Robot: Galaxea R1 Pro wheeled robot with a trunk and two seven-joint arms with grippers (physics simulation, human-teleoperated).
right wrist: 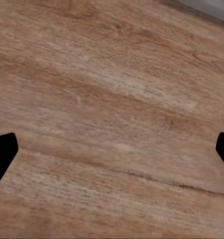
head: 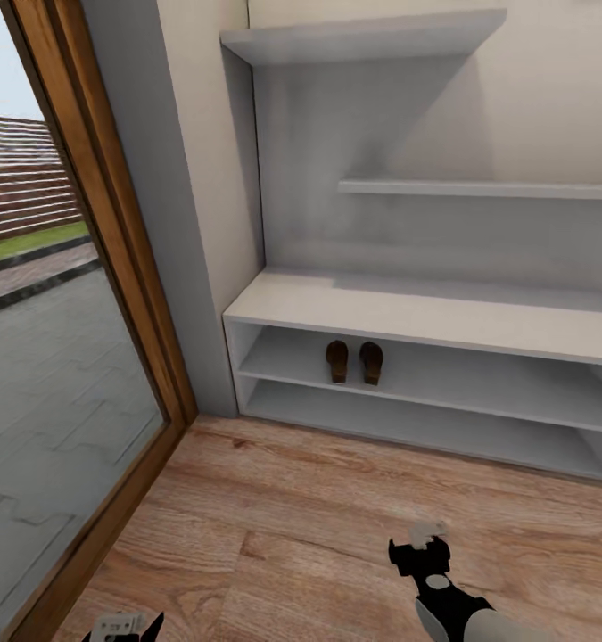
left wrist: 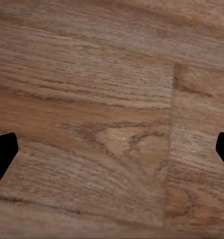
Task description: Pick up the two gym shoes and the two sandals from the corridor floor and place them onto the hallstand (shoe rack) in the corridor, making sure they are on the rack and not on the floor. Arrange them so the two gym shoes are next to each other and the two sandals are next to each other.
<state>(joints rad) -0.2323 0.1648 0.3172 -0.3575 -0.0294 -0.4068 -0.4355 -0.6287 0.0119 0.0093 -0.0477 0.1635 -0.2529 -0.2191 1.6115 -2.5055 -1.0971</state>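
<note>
Two dark brown sandals point(head: 354, 361) stand side by side on the upper open shelf of the light-grey hallstand point(head: 425, 312), toward its left end. The gym shoes are out of view. My right gripper point(head: 419, 555) hovers over the wood-plank floor point(head: 292, 508) in front of the rack, open, with nothing between its fingers point(right wrist: 2, 154). My left gripper point(head: 122, 629) sits at the bottom edge of the head view, also open over bare floor point(left wrist: 112, 119), its fingertips point(left wrist: 2, 154) far apart.
A tall glass door with a wooden frame point(head: 122, 267) runs along the left, showing paving outside. Two staggered wall shelves point(head: 372, 40) hang above the bench. A grey wall pillar point(head: 185, 223) stands between door and rack.
</note>
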